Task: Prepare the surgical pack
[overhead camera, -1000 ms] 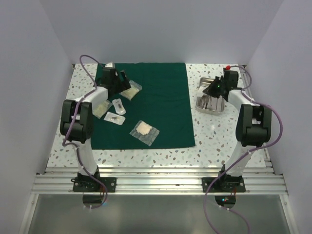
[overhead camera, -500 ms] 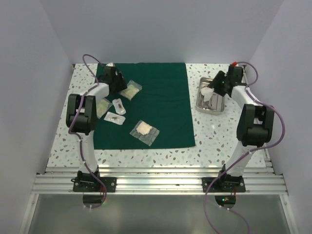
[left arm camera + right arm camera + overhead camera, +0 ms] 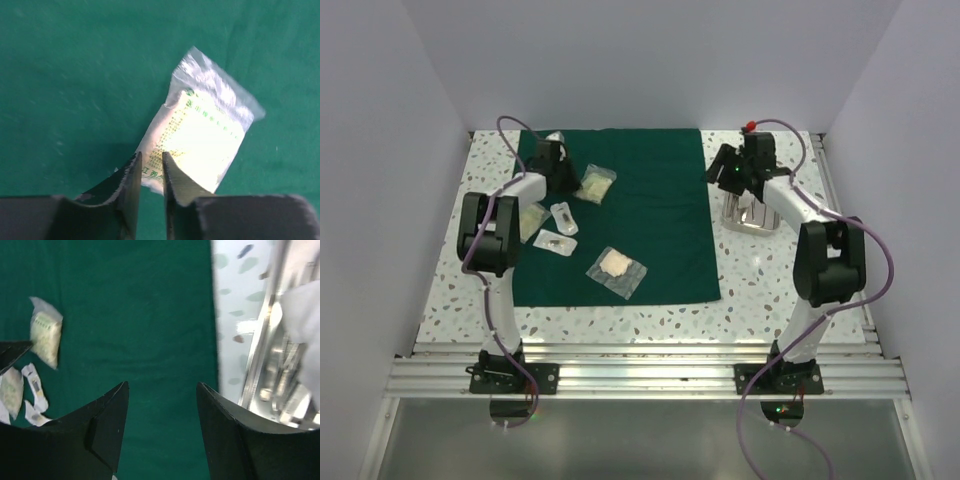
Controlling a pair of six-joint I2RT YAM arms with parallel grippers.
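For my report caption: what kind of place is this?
Most likely a robot test bench, not a real clinic: a left arm and right arm bolted at a speckled table, plain white walls, a green cloth, pouches and a steel tray.

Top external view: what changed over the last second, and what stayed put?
The right gripper opened and swung left, from over the steel tray to the green cloth's right edge. The left gripper narrowed around a corner of the gauze pouch. The cloth, tray and other pouches stayed put.
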